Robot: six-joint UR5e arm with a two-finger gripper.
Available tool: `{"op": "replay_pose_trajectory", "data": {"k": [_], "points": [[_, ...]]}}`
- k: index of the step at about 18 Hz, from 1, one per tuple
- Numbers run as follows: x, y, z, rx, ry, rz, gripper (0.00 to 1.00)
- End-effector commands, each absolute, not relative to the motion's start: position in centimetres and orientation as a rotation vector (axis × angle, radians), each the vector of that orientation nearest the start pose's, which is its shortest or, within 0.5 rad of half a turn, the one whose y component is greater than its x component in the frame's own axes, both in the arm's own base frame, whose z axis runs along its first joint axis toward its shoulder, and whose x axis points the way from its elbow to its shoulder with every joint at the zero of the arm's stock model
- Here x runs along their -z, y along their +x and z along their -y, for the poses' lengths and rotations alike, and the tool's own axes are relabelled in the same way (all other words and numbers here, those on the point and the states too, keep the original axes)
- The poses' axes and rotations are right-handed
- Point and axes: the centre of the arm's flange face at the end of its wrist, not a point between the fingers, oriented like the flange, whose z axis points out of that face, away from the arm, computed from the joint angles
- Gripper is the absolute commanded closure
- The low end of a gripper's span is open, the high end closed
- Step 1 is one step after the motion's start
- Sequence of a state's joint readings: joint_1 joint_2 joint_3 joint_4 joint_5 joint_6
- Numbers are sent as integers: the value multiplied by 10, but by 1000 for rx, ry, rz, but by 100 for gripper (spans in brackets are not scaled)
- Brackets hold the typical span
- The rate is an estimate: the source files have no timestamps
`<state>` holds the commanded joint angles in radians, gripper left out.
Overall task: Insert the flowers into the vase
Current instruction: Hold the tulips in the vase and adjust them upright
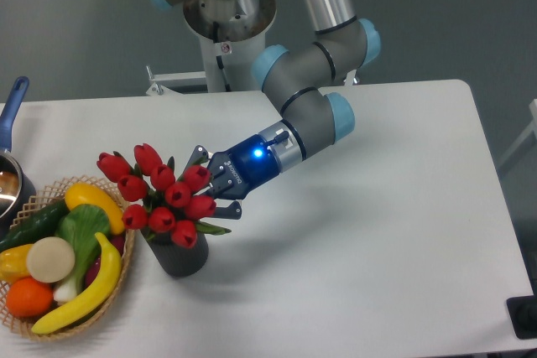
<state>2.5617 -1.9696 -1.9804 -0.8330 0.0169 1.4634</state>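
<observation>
Mostly done: near the table's front-left corner, beside the basket [126, 278], the vase [180, 257] carries the flowers [159, 194], stems in its mouth. Behind, the gripper [216, 190] has fingers spread around the bunch, apparently released. Left: withdraw the arm.

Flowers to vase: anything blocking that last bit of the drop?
Nothing visible. The flowers already sit over the vase mouth, stems hidden behind the buds. The gripper is beside them; the fruit basket stays left.
</observation>
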Motion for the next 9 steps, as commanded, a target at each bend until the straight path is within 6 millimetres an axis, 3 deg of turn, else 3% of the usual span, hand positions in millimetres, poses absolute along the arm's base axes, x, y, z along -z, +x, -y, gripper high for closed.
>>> {"op": "replay_pose_trajectory", "data": {"k": [9], "points": [[-257,-320,-488,597,-1590,-317,84]]}}
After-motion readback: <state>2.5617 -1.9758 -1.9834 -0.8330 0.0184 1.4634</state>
